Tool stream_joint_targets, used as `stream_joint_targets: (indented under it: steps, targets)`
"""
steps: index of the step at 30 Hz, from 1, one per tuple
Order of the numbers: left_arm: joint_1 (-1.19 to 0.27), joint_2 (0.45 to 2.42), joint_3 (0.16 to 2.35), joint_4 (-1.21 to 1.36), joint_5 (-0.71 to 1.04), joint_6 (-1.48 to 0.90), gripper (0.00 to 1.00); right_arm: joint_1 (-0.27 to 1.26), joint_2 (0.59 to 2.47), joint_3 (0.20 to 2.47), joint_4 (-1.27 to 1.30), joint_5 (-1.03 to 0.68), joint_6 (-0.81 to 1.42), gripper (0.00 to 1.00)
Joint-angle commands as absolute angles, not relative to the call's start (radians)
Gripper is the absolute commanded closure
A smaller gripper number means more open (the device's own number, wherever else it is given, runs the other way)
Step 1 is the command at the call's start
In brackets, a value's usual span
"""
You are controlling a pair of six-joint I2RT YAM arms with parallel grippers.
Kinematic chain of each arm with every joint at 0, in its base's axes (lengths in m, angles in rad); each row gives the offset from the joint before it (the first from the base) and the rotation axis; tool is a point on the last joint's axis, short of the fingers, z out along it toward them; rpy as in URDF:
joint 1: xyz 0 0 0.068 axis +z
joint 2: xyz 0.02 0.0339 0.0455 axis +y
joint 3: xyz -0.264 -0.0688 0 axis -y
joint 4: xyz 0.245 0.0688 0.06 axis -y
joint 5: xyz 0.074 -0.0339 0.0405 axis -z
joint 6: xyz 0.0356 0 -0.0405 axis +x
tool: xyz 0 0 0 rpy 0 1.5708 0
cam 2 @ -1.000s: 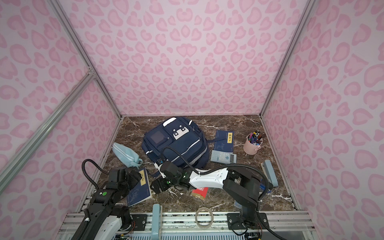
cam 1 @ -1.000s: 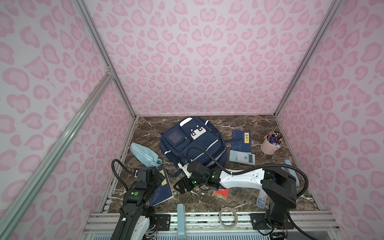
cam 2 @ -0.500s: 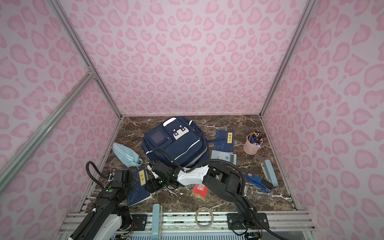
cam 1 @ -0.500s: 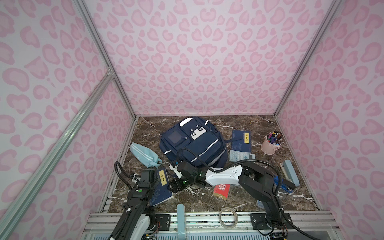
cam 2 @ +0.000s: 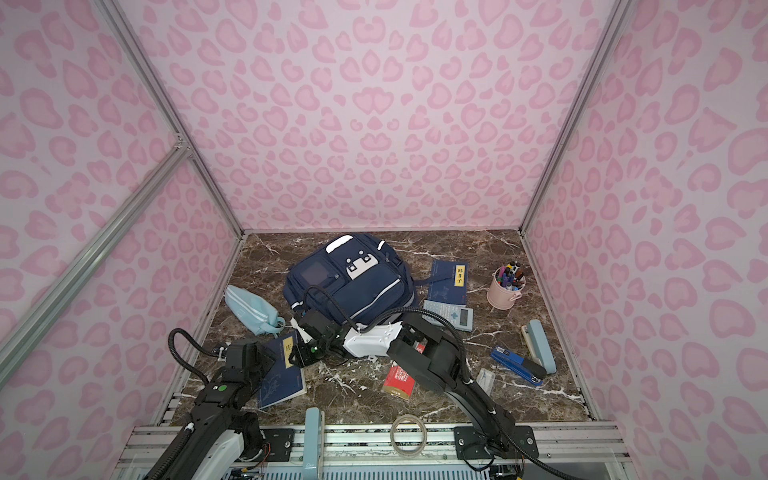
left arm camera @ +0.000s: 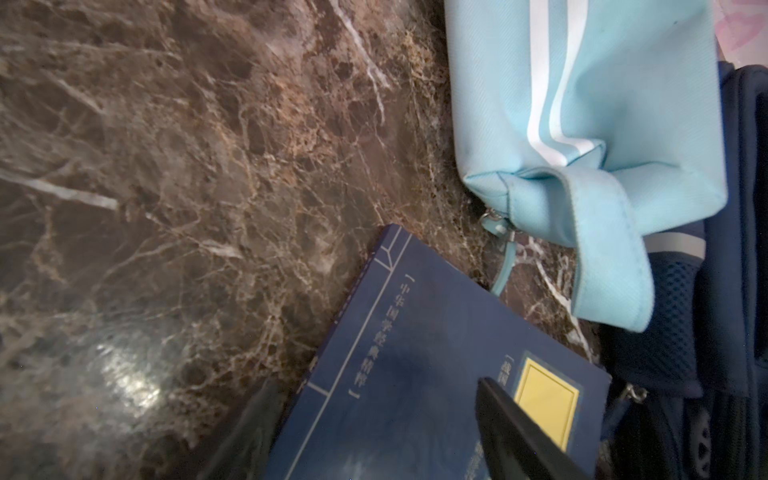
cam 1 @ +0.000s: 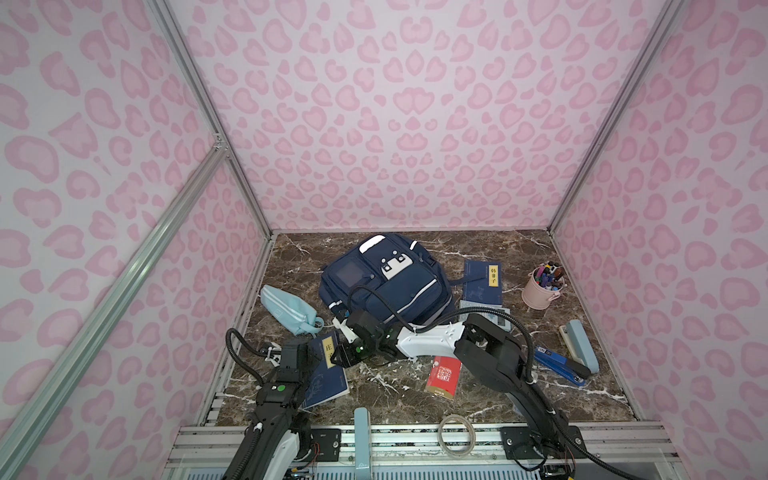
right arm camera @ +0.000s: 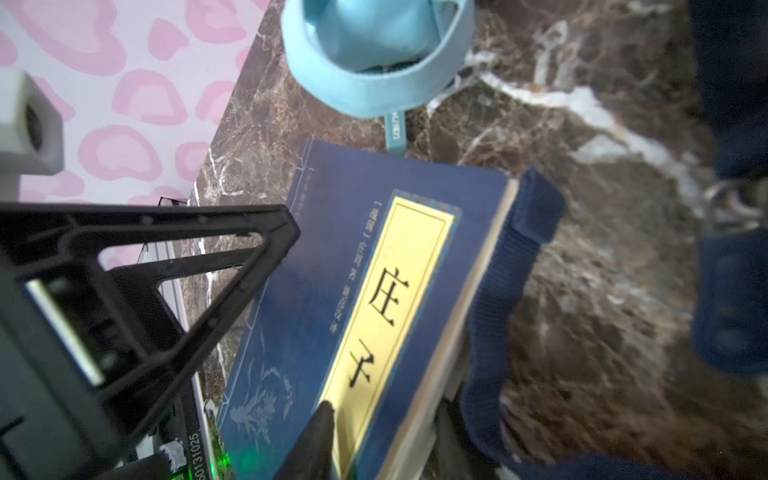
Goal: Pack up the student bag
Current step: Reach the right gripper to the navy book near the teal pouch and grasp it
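The student bag (cam 1: 390, 286) is shown whole only in both top views, lying flat at the middle of the bench (cam 1: 395, 399). In the right wrist view "庄子" is read on the yellow label (right arm camera: 399, 291) of the blue book (right arm camera: 316, 257). The right end effector (right arm camera: 386, 428) is narrowed over its fore edge, and a firm clamp cannot be discerned. In the left wrist view the left end effector (left arm camera: 376, 384) is spread wide astride that book.
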State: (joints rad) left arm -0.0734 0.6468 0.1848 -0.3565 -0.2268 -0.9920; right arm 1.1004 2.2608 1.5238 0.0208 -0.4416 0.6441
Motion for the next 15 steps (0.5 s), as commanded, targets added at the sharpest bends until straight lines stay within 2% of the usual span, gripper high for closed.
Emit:
stream_joint_targets:
  steps: [1,6,7,15]
  targets:
    - [-0.073,0.635,0.164,-0.433,-0.106,-1.016,0.22,1.11,2.259,1.517,0.036,-0.476,0.664,0.74]
    - [-0.074,0.6,0.153,-0.437,-0.094,-1.019,0.23,1.108,2.231,1.495,0.078,-0.495,0.664,0.98]
    - [-0.074,0.596,0.155,-0.437,-0.092,-1.016,0.22,1.109,2.222,1.494,0.097,-0.497,0.668,1.0]
    - [-0.075,0.541,0.164,-0.433,-0.036,-0.95,0.22,1.098,2.136,1.378,0.139,-0.446,0.65,1.0]
